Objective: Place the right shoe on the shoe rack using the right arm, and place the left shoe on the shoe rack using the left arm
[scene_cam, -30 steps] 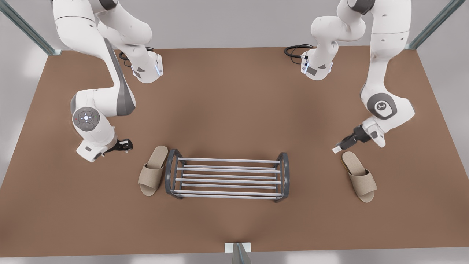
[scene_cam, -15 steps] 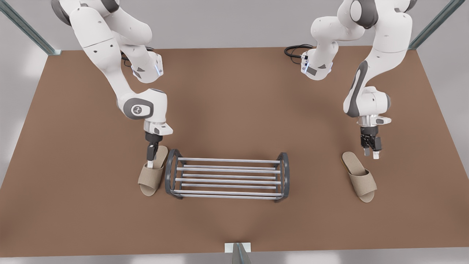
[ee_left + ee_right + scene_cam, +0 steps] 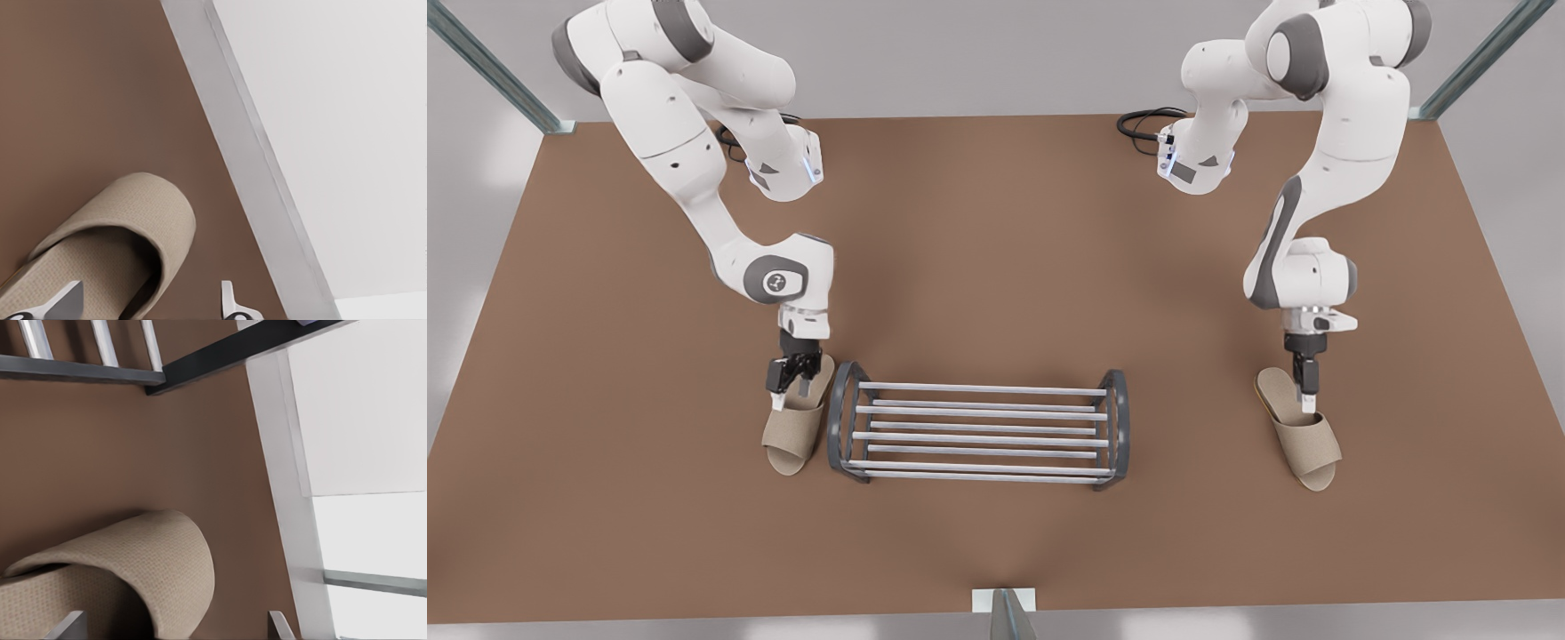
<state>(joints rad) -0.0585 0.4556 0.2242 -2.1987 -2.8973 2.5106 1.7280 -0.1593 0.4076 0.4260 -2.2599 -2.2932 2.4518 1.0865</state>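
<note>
The shoe rack (image 3: 978, 389) stands mid-table, dark arched ends joined by silver bars; one end (image 3: 200, 367) appears in the right wrist view. A beige right shoe (image 3: 787, 440) lies against the rack's end on the front view's left. My right gripper (image 3: 791, 391) hangs open over its heel half, fingertips (image 3: 67, 625) either side of the strap (image 3: 147, 553). The matching left shoe (image 3: 1307, 444) lies apart on the front view's right. My left gripper (image 3: 1307, 398) is open above its insole, one fingertip (image 3: 67, 297) over the slipper (image 3: 127, 213), the other beyond its edge.
The brown table (image 3: 996, 222) has bare room behind and in front of the rack. Both arm bases with black cables (image 3: 1147, 120) sit at the far edge. The table's pale edge (image 3: 247, 167) runs close beside the left shoe. A small bracket (image 3: 1003, 604) marks the near edge.
Both arms swung over, the right from the outer side, the left from the inner side, and came down over their slippers. The left gripper shifted from beside the left shoe's heel to over its insole; the right gripper turned at the wrist.
</note>
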